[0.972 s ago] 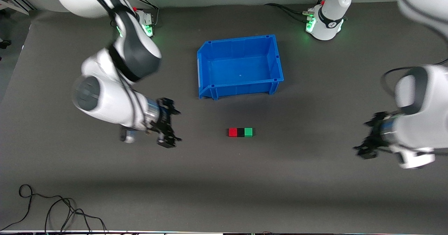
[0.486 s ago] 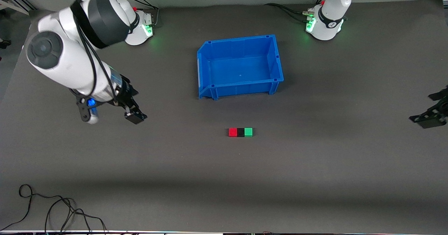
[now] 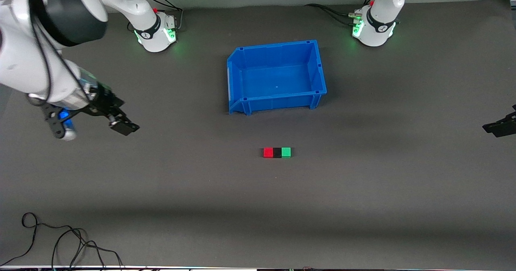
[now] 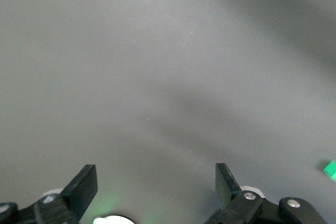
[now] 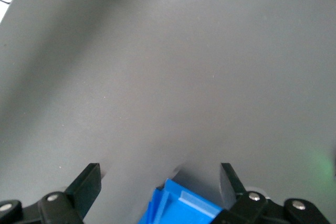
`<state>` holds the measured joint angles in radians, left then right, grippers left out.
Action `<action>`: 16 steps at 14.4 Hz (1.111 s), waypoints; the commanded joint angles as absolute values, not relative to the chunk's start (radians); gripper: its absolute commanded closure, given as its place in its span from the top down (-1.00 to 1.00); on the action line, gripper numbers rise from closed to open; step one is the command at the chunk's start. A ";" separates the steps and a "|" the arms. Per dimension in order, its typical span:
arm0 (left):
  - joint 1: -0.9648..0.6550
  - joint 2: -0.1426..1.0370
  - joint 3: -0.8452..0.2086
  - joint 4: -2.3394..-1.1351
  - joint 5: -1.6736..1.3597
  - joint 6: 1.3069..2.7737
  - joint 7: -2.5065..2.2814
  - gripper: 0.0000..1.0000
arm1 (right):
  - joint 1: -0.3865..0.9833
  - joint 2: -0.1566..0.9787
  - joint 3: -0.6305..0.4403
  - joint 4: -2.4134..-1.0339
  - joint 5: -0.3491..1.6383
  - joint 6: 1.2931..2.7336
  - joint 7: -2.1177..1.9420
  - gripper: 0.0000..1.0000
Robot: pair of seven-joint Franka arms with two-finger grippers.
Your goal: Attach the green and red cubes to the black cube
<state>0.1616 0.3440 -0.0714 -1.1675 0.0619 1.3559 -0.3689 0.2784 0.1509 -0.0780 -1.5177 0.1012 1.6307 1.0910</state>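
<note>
Both grippers hang in the air well away from the cubes with nothing in them: the right gripper (image 3: pixel 121 124) over bare mat toward the right arm's end of the table, fingers spread wide, and the left gripper (image 3: pixel 500 126) at the left arm's end, its fingers (image 4: pixel 84 184) likewise parted. Nearer the front camera than the blue bin (image 3: pixel 238 81), three small cubes sit in a tight row on the grey mat (image 3: pixel 258 206): the red cube (image 3: pixel 268 153), the black cube (image 3: pixel 277 153) in the middle, and the green cube (image 3: pixel 286 152), each coloured one touching the black. All three look equal in size, with plain matte faces.
</note>
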 commanded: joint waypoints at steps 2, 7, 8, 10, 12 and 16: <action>0.149 0.339 -0.072 -1.155 0.083 1.356 -0.125 1.00 | 0.112 0.060 0.060 -1.543 0.072 1.603 0.921 0.99; 0.127 0.313 -0.074 -1.183 0.084 1.356 -0.014 1.00 | 0.017 -0.006 0.077 -1.580 0.068 1.562 0.679 0.99; 0.121 0.289 -0.074 -1.222 0.089 1.368 -0.014 1.00 | 0.006 -0.009 0.075 -1.585 0.048 1.556 0.610 0.99; 0.121 0.252 -0.074 -1.281 0.089 1.402 -0.012 1.00 | -0.017 -0.011 0.077 -1.586 0.022 1.557 0.522 0.99; 0.123 0.245 -0.074 -1.293 0.087 1.407 0.021 1.00 | -0.017 -0.011 0.081 -1.597 -0.043 1.566 0.459 0.99; 0.117 0.204 -0.071 -1.334 0.081 1.414 0.064 1.00 | -0.026 0.012 0.097 -1.603 -0.063 1.586 0.322 0.99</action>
<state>0.1290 0.2758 -0.0780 -1.2540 0.0714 1.3872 0.0378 -0.0063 0.0176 0.0787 -1.5857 -0.0421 1.5595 0.3741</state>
